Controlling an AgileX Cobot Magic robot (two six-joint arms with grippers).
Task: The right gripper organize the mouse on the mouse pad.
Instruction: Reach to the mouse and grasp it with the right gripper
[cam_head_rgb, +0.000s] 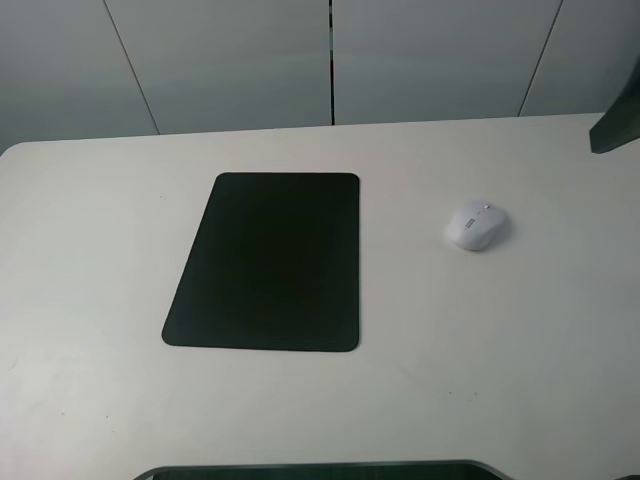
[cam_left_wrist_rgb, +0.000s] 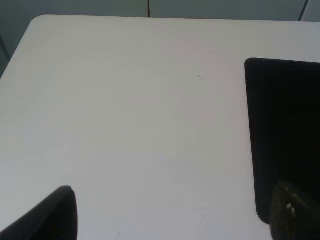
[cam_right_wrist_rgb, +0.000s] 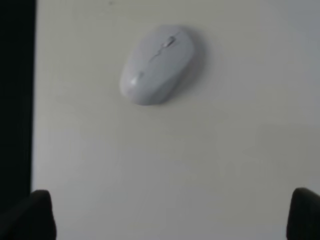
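The white mouse lies on the table to the right of the black mouse pad, a clear gap apart from it. Nothing lies on the pad. In the right wrist view my right gripper is open and empty, its two fingertips wide apart and set back from the mouse, with the pad's edge to one side. In the left wrist view my left gripper is open and empty over bare table beside the pad. A fingertip of my right gripper shows at the right edge of the high view.
The white table ends at a grey panelled wall at the back. My right gripper's dark fingertip juts in at the right edge. A dark strip runs along the front edge.
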